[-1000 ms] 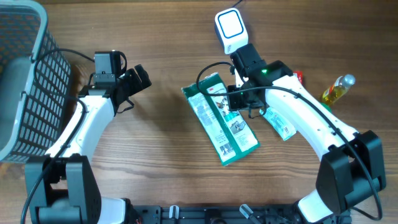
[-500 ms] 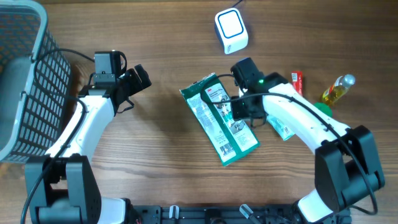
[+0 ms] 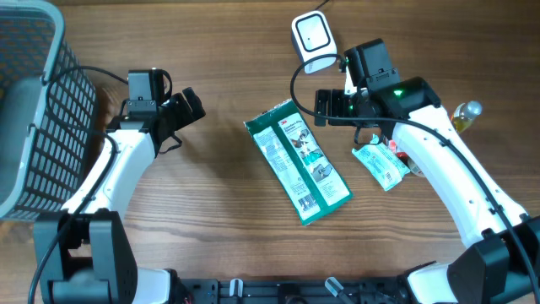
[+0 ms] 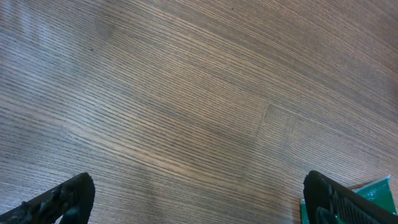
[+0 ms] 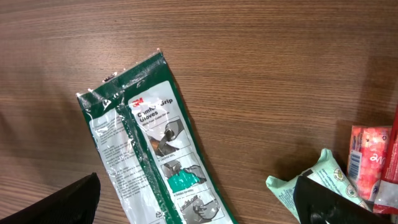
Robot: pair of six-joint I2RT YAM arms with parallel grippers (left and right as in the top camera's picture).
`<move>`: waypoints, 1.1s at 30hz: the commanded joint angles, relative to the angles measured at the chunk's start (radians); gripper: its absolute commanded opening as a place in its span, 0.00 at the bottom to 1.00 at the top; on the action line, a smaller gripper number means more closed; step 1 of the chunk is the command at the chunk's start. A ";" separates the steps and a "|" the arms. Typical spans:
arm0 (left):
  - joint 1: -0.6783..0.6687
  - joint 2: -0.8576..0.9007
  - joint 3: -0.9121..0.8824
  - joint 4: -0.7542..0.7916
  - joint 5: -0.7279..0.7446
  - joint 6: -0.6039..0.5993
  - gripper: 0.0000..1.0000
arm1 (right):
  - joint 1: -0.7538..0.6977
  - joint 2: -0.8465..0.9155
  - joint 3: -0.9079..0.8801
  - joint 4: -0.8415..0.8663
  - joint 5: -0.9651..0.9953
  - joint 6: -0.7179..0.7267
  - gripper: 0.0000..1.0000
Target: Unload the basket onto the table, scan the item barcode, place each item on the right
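Green-and-white flat plastic packet [image 3: 297, 160] lies flat in the middle of the wooden table [image 3: 228, 219], nothing gripping it. Right gripper [image 3: 329, 107] hovers just off its far right corner, fingers spread wide and empty. Left gripper [image 3: 187, 108], also spread, sits well left.

green-and-white packet [image 3: 298, 160], brown wood-grain table [image 3: 228, 51], grey mesh basket [image 3: 34, 110], white scanner [image 3: 312, 38], pale green pouch [image 3: 381, 165]
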 commanded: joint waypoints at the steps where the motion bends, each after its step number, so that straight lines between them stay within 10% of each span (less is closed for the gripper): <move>1: 0.005 -0.009 -0.002 -0.001 -0.006 0.009 1.00 | 0.003 0.010 0.004 0.003 -0.005 0.002 1.00; 12: 0.005 -0.009 -0.002 -0.001 -0.006 0.009 1.00 | 0.003 -0.053 -0.035 0.006 0.119 -0.086 1.00; 24: 0.005 -0.009 -0.002 -0.001 -0.006 0.008 1.00 | 0.003 -0.556 -0.072 0.165 0.172 -0.272 1.00; 33: 0.005 -0.009 -0.002 -0.001 -0.006 0.009 1.00 | -0.048 -1.173 -0.639 0.578 0.094 -0.314 1.00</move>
